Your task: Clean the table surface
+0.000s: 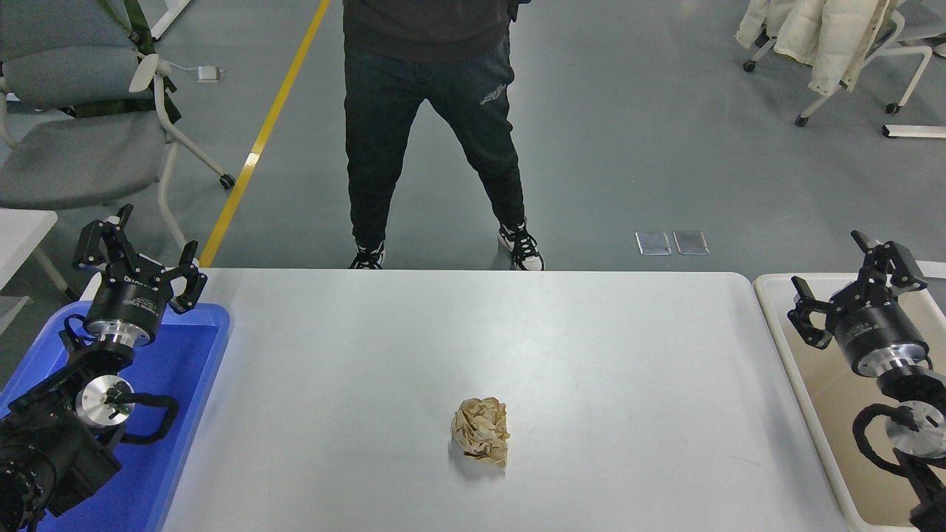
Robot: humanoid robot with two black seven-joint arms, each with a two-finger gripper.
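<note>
Far left, beyond the table: I see a grey office chair (70, 125) on casters standing on the floor, with a yellow floor line (255, 151) running just to its right.

Left arm: in from the lower left, above the blue plastic tray (181, 414) that sits at the left end of the table. The left gripper (137, 255) hangs over the tray's far edge, fingers spread apart, nothing between them.

Table surface (591, 347): white, rounded far corners, spanning the middle of my view between the blue tray and the beige bin. One item lies on it: a crumpled ball of brown paper (481, 431), slightly left of centre and toward the near edge, well apart from both grippers and both containers.

Far side: a person (429, 118) in dark trousers and black-and-white sneakers stands close to the table's far edge, legs apart; only torso downward is in view.

Right end: beige plastic bin (776, 310) just beside the table's right edge. The right arm comes in from the lower right, over the bin. The right gripper (853, 284) sits above the bin's far left corner, fingers splayed wide, holding nothing.

Upper right, on the floor: another chair (905, 44) draped with a cream coat (817, 33).
</note>
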